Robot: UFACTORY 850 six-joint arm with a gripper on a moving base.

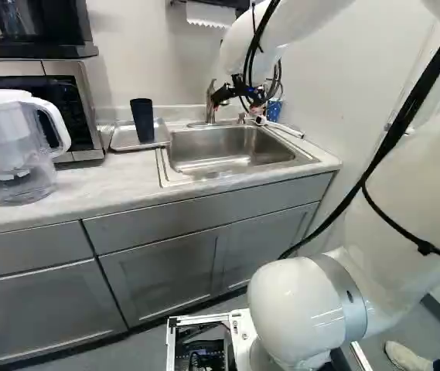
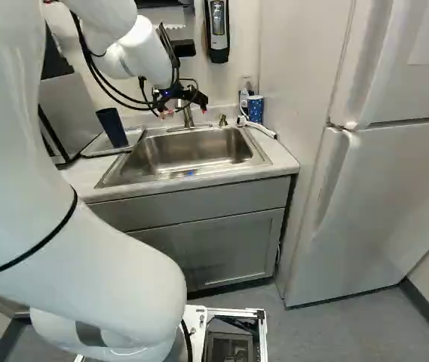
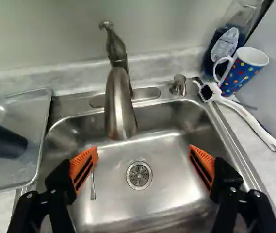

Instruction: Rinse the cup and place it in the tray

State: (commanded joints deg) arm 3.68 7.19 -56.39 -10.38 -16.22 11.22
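While I work the controls from a distance, the left base view shows my white arm (image 1: 393,185) at the right, reaching over a stainless-steel sink (image 1: 165,171) set in a pale stone-look counter (image 1: 65,202). The dark blue tapered cup (image 1: 141,122) stands with its wider end up in the shallow, rectangular metal tray (image 1: 161,137), beside the sink. A clear plastic pitcher with a white lid (image 1: 11,147) sits on the counter at the left, in front of a silver-and-black microwave (image 1: 86,108).

In the right base view, my black gripper (image 2: 185,111) hangs above the back of the sink, by the metal faucet, well apart from the cup. A white refrigerator (image 2: 372,181) stands at the right.

In the wrist view, my gripper (image 3: 143,158) is wide open over the basin, its two orange pads (image 3: 84,165) apart with nothing held between them. The round metal drain (image 3: 139,175) shows between the fingers, and a thin metal utensil (image 3: 93,188) lies in the basin near one of them. Ahead rises the brushed-metal faucet (image 3: 120,104), with a short metal dispenser (image 3: 179,86) beside it. Near the sink's corner stand a blue mug with colored dots (image 3: 238,75) and a bottle of dark blue liquid (image 3: 222,47); a white-handled brush (image 3: 247,116) lies just beside the mug.
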